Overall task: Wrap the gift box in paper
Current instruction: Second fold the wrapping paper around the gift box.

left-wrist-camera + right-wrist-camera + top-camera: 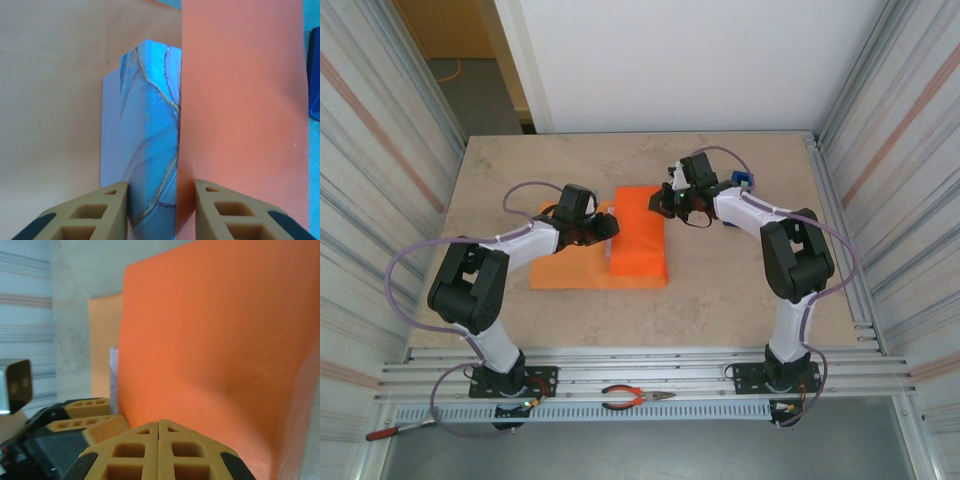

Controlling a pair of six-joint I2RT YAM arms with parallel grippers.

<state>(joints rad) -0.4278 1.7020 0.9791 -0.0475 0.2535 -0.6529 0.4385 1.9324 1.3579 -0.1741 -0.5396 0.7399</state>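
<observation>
nearest the arm bases, one pair of red-handled pliers [638, 398] lies on the front rail, and one other red-handled tool [390, 433] sits at the near left corner. two arms reach over the beige counter [720, 290], one claw each.

the left claw [160, 185] stands part open, about midway along the left side of the one gift box [150, 125]. its left finger is against the box's blue, gold-veined side, and its right finger is against the paper lying over the box. so it holds box and paper together.

one sheet of orange paper [570, 272] lies mid-counter. its left part is flat, and its right part is folded up and over the box as a raised block. the box sits inside that fold, with only its left side bare.

at the block's far right corner, the right claw [159, 422] is closed, fingers pressed together. nothing is visible between them, and the paper wall stands just beyond.

farthest, right of that claw, one blue tape dispenser [744, 181] sits on the counter.
</observation>
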